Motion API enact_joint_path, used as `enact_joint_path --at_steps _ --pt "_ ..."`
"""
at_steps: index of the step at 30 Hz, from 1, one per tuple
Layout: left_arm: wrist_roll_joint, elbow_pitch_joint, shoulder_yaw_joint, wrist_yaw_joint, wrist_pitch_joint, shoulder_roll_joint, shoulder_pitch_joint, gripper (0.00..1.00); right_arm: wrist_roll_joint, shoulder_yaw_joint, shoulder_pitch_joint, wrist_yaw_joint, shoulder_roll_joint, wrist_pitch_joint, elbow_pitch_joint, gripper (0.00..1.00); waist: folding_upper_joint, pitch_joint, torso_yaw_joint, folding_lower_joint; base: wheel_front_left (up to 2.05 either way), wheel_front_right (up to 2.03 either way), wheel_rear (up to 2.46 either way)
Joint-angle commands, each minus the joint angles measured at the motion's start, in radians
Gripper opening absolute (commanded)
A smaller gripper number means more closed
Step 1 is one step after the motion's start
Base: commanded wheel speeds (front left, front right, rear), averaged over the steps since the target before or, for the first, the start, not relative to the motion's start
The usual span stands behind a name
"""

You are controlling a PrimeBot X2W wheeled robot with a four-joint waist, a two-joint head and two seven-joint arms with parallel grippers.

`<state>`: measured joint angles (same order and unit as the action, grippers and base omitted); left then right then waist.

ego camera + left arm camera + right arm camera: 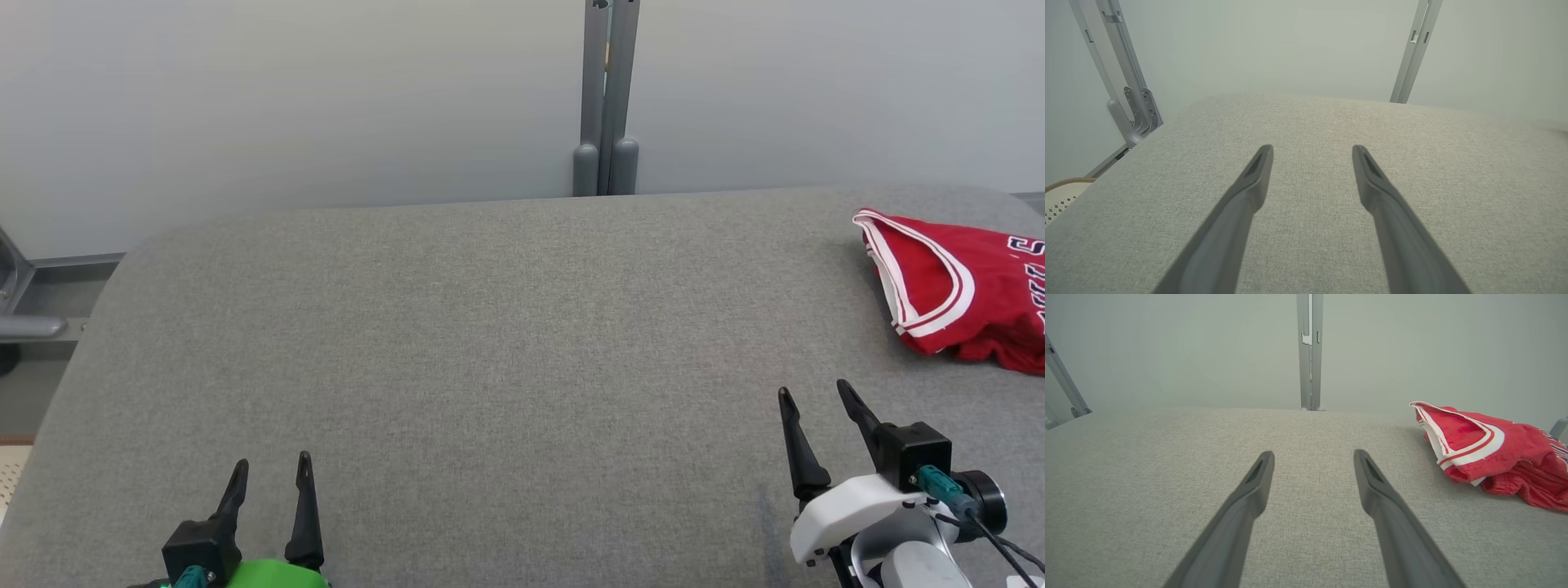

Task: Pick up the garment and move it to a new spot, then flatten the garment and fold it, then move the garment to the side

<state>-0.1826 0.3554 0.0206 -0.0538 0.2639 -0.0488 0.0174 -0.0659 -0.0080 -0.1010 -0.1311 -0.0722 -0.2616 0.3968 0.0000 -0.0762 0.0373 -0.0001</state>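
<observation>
Red white-trimmed jersey point(955, 294) lay bunched at right edge of grey padded worktop point(490, 343); left hand point(272, 460), right hand point(814, 388) wide, empty; right nearer, likely better placed.

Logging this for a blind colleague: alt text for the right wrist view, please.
A crumpled red jersey with white-and-red trim lies at the right on a grey fabric-covered table, apart from the right gripper, whose two dark fingers stand open over bare fabric. A grey metal post rises behind.

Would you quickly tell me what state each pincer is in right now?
Left pincer: open, holding nothing.
Right pincer: open, holding nothing, apart from the red garment.
</observation>
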Motion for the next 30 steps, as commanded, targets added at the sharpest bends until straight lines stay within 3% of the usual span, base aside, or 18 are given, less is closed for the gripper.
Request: enact_joint_path --at_steps 1,30 --pt "0.002 0.0 -0.007 -0.008 0.0 -0.004 0.019 1.0 0.006 -0.005 0.017 0.001 0.002 -0.004 -0.007 1.0 0.0 -0.009 0.002 0.0001 0.0 0.0 0.0" --pt "0.046 -0.002 -0.018 -0.024 0.0 -0.004 0.011 1.0 0.042 -0.03 0.037 0.001 0.019 -0.004 -0.042 1.0 0.0 -0.007 0.004 0.0001 0.0 0.0 0.0"
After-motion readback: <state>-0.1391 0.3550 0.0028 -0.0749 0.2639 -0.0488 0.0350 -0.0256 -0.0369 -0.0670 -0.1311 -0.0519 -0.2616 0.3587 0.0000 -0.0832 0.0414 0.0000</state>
